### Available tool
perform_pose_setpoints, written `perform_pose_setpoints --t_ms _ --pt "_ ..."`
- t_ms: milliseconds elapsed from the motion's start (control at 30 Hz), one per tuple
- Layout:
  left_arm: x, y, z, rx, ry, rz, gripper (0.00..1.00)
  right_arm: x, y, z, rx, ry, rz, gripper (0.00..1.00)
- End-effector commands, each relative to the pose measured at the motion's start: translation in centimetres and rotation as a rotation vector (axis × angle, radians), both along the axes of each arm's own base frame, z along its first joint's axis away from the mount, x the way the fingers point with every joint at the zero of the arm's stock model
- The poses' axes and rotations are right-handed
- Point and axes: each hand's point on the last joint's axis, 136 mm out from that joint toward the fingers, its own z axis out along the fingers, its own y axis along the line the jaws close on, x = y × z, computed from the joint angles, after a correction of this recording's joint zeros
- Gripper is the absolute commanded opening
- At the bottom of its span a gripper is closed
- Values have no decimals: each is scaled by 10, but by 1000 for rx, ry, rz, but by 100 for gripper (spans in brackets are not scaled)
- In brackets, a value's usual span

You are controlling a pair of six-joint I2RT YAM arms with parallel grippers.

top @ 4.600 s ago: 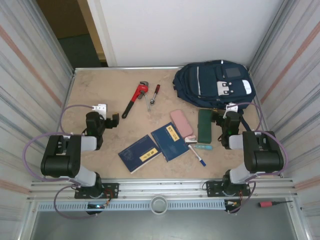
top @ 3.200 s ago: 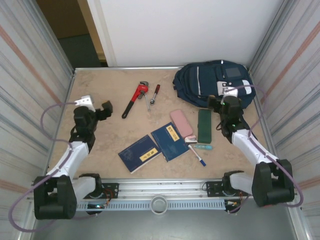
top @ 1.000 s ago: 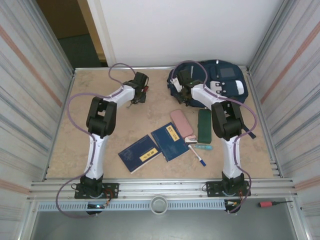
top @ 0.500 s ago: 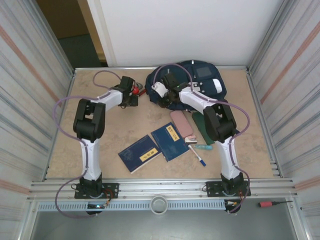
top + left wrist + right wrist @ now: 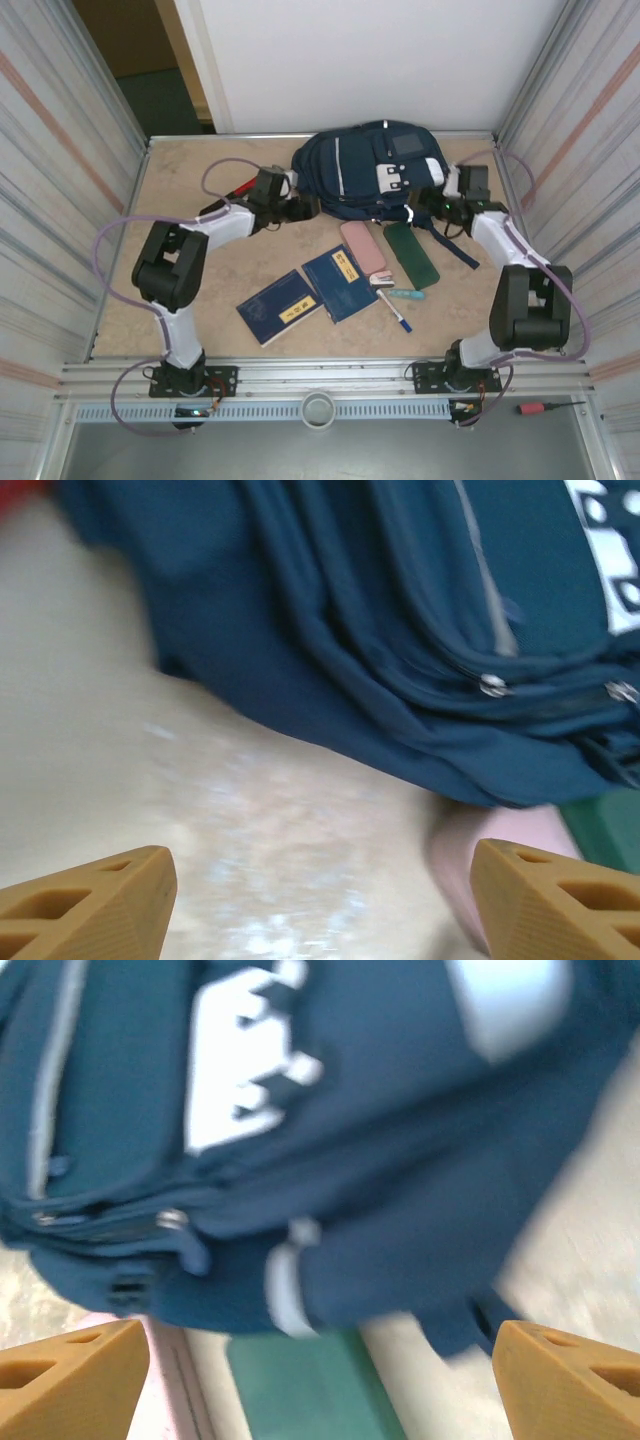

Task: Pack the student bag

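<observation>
The student bag lies at the far middle of the table, its front pocket with the white patches facing up. The left gripper sits low at the bag's left edge, just beside the fabric, with its jaws released and spread wide. In the left wrist view the two orange fingertips stand far apart over bare tabletop, with nothing between them. Folds of navy cloth and two zipper pulls lie just beyond.

The right gripper is at the bag's near right corner, close to a dark strap that trails toward the near right. Its jaws are also released and hold nothing (the right wrist view is blurred, but the wide gap between the fingers is plain).

Just near of the bag lie a pink case and a green case, side by side. Nearer still are two navy books with yellow labels, a pen and a small teal item. A red tool shows partly behind the left arm.
</observation>
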Motion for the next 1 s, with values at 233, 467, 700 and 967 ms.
perform_pose_setpoints --t_ms 233,467,700,967 --pt "5 -49 -22 -115 105 -2 81 26 12 -42 367 91 -208 95" --pt "6 -54 -30 -107 108 -17 81 63 29 -38 572 29 -195 83" --pt "2 -44 -10 -95 40 -37 80 73 34 3 654 -89 -190 35" --pt "-21 -30 32 -46 -109 -101 79 66 54 70 680 -223 -145 13"
